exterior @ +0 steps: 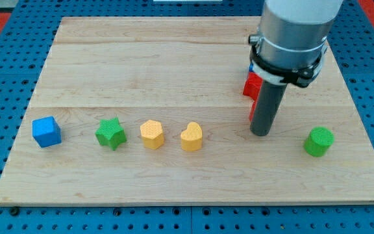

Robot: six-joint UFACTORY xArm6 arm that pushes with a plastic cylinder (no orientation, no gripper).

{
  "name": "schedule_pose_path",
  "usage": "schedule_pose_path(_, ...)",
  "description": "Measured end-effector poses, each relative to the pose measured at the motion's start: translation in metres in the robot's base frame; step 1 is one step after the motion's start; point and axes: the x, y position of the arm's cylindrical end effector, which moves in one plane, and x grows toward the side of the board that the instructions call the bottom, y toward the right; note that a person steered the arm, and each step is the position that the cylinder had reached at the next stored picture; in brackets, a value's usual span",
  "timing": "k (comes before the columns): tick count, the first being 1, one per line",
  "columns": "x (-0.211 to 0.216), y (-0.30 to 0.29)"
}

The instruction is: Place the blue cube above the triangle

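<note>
Blue cube (47, 131) sits at the bench's (174, 58) far left of the view, well apart from my tip (260, 133), which has no hand to clench, touches nothing and stands just beside partly hidden red blocks (252, 84), the triangle perhaps among them.

Block colours on pale wood-grain board (174, 58)

Blue cube (47, 131); right of it: green star (111, 134), yellow hexagon (152, 134), yellow heart (191, 136), green cylinder (319, 142). Red block (252, 84) and a blue sliver, shapes hidden, behind dark grey rod, my tip (260, 133). Blue pegboard (18, 26) around board, dotted with holes.
</note>
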Motion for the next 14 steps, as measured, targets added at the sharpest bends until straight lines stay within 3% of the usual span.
schedule_pose_path(1,0.002,0.006)
schedule_pose_path(3,0.126,-0.058)
schedule_pose_path(4,0.124,-0.208)
schedule_pose_path(5,0.098,-0.304)
schedule_pose_path(6,0.06,-0.339)
schedule_pose_path(8,0.037,-0.382)
schedule_pose_path(10,-0.02,-0.312)
schedule_pose_path(11,-0.055,-0.325)
schedule_pose_path(12,-0.055,-0.376)
schedule_pose_path(13,-0.061,-0.386)
schedule_pose_path(14,-0.084,-0.306)
